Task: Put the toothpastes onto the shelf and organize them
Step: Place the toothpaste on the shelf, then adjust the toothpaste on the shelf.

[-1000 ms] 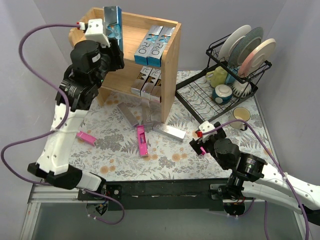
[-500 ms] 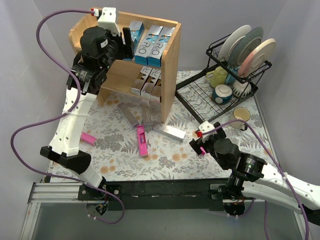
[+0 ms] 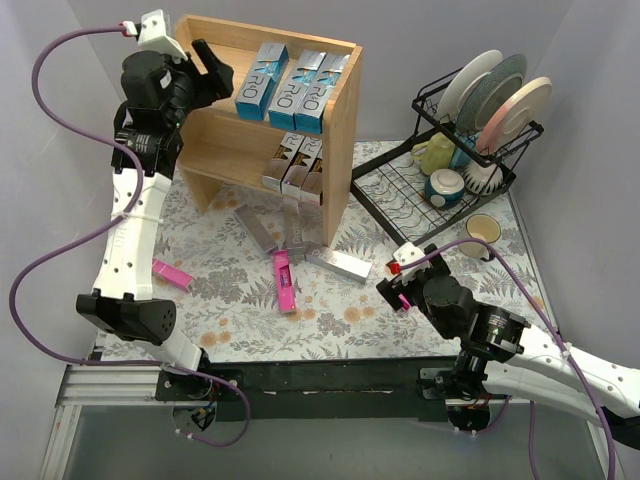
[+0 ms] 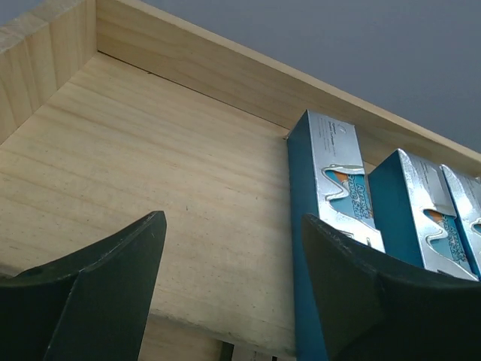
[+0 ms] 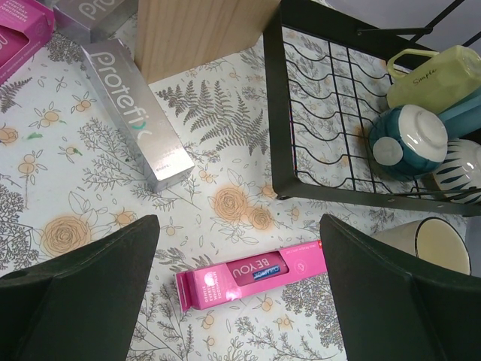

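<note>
The wooden shelf (image 3: pixel 340 140) stands at the back left. Three blue-and-silver toothpastes (image 3: pixel 290 88) lie side by side on its top level, and three silver ones (image 3: pixel 292 165) stand at the right end of the lower level. My left gripper (image 3: pixel 212 72) hovers open and empty over the bare top board (image 4: pixel 150 173), just left of the nearest blue box (image 4: pixel 331 188). Loose silver boxes (image 3: pixel 340 263) and pink boxes (image 3: pixel 283 280) lie on the table before the shelf. My right gripper (image 5: pixel 239 226) is open above a pink toothpaste (image 5: pixel 252 274), with a silver box (image 5: pixel 135 113) farther left.
A black wire dish rack (image 3: pixel 455 150) with plates and cups stands at the right, its frame (image 5: pixel 338 180) close beyond the pink box. A cream cup (image 3: pixel 483 230) sits beside it. Another pink box (image 3: pixel 172 275) lies near the left arm.
My left gripper has let go of a blue box on the shelf's top level beside the other two, opened, and drawn back to the left. The right arm has barely moved.
</note>
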Controlling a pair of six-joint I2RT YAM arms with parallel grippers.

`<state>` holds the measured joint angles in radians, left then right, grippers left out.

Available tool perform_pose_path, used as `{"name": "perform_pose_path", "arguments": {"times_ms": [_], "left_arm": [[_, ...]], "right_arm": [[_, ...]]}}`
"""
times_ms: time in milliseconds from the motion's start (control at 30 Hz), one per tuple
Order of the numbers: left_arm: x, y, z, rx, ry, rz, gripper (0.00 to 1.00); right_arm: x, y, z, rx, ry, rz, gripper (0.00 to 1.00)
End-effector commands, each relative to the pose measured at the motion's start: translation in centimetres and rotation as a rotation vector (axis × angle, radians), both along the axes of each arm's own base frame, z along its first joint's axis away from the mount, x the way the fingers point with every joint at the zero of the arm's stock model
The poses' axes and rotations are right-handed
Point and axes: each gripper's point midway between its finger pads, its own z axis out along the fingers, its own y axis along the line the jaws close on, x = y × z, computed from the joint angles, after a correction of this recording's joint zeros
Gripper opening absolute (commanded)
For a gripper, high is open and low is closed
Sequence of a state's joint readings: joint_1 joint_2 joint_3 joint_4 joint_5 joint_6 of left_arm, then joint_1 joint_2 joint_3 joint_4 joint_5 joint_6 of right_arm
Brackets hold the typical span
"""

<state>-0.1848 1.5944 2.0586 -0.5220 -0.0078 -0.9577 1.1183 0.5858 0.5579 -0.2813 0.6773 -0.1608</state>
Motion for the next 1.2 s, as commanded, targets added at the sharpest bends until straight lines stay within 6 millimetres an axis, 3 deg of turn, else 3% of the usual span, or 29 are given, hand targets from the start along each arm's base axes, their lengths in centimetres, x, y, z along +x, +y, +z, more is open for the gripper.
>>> {"name": "perform_pose_path", "arguments": {"times_ms": [0, 167, 500, 633, 833, 1167], "left_arm": [[-2.0, -2.4, 3.9, -0.167, -0.088, -0.184, 0.71], [-0.9, -4.1, 3.4, -0.225, -0.062, -0.263, 0.70], [1.7, -6.6, -0.5, -0.344, 0.083, -0.354, 0.60], [1.4, -8.5, -0.5, -0.359, 0.100, -0.429, 0.50], [1.1, -10.9, -0.6, -0.354, 0.101, -0.490, 0.42], [0.6, -12.3, -0.9, -0.305, 0.097, -0.579, 0.47]], "right_arm": [[0.3, 0.2, 0.5, 0.035, -0.016, -0.014, 0.96], [0.3, 0.0, 0.7, 0.042, -0.021, -0.020, 0.96], [0.3, -0.2, 0.9, 0.054, -0.027, -0.025, 0.96], [0.3, -0.2, 1.0, 0.057, -0.028, -0.025, 0.96], [0.3, -0.1, 0.9, 0.053, -0.025, -0.025, 0.96], [0.3, -0.1, 0.8, 0.049, -0.024, -0.025, 0.96]]}}
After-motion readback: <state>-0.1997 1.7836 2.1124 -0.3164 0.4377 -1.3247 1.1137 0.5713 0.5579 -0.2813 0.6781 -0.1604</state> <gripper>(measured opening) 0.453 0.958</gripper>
